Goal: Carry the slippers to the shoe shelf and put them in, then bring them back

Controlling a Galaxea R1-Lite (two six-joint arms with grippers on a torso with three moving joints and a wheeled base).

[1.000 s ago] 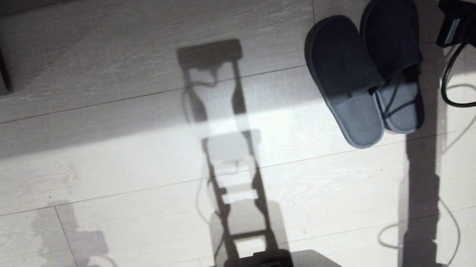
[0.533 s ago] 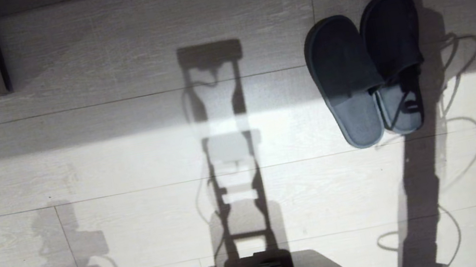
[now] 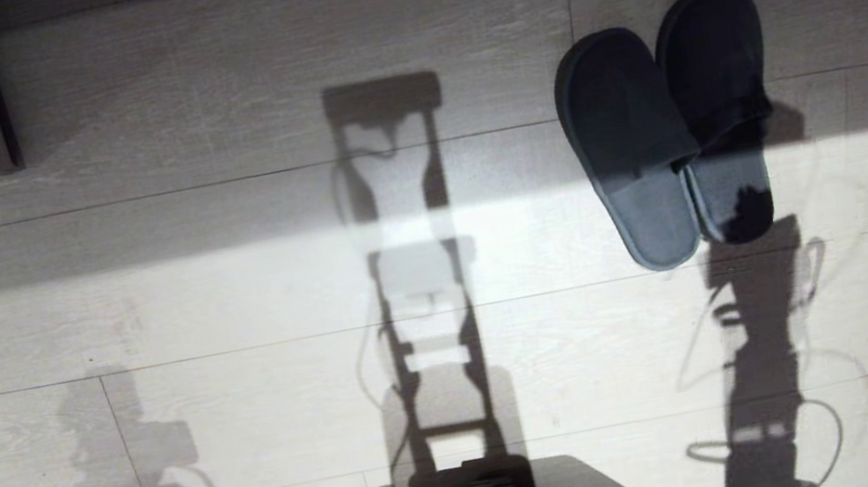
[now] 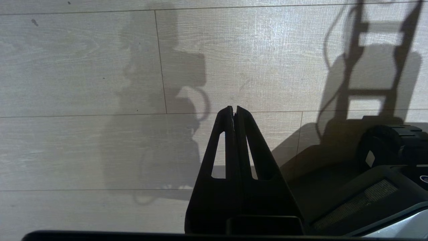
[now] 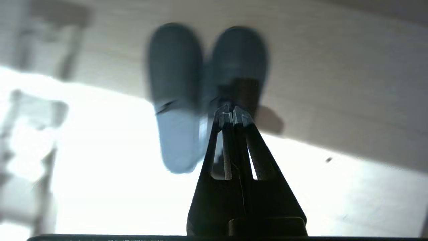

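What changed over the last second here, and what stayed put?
The right arm pulled out of the head view past its right edge; its shut right gripper now hangs above the slippers, holding nothing. The slippers, the floor and the shut left gripper stayed as they were.

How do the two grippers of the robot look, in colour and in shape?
The left gripper and the right gripper look the same: black, each with two long fingers that narrow to a thin tip. Every finger has a long slot cut through it. A black block joins the fingers at their base. No cables or markings show on them.
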